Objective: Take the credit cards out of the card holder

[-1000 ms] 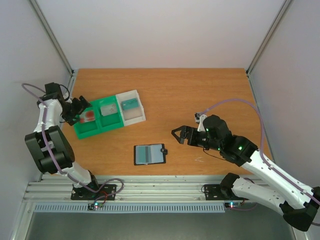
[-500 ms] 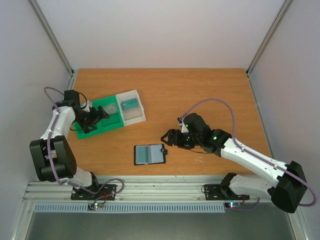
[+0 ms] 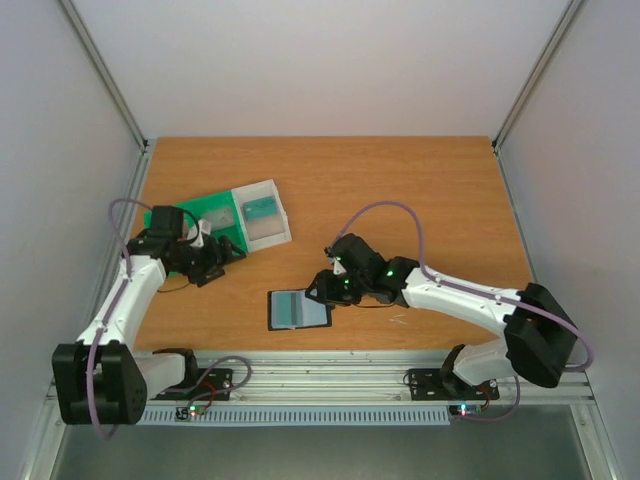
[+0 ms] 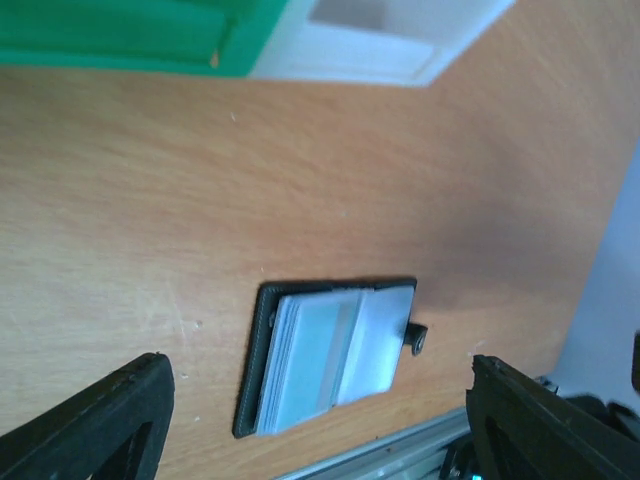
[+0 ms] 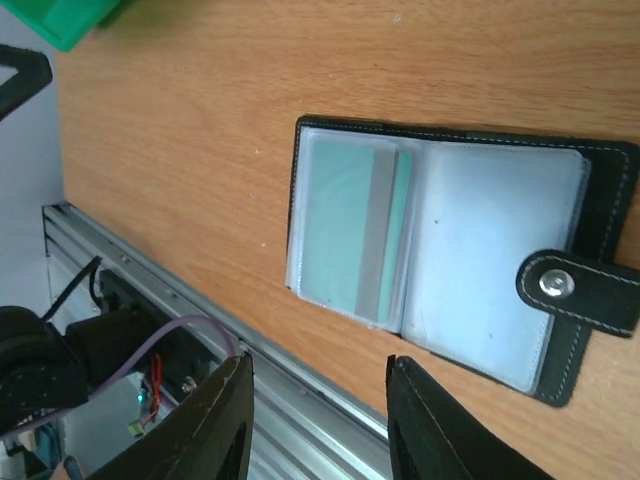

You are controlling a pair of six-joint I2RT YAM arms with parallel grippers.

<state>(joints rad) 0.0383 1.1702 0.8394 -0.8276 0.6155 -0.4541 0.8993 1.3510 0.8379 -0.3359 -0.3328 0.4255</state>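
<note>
Scanning from nine o'clock in the top view: note the left gripper (image 3: 224, 260) just off the five o'clock rim of the green tray (image 3: 200, 207), fingers spread wide, gripping nothing; at the tray's three o'clock side, find the white box (image 3: 270, 232) with a teal card (image 3: 260, 209) inside; near the six o'clock edge of the table (image 3: 420, 190), find the card holder (image 3: 298, 309) lying flat and open, pockets up; at its two o'clock corner, note the right gripper (image 3: 320, 288), fingers part-way apart, clamped on nothing, poised on the snap tab (image 5: 575, 290) side.

Judging from a card already in the box and a teal credit card (image 5: 350, 225) still in the holder's nine o'clock pocket (right wrist view): emptying part done, lining up for the next pull.

Next, probably: pin the holder at one edge, pinch the exposed card edge, draw it straight out along the pocket; expect a thin, slippery target.

Hard to make out: number of cards stacked in that pocket; any contents of the three o'clock pocket; tray compartments under the left arm; contact or gap between right fingers and holder.
</note>
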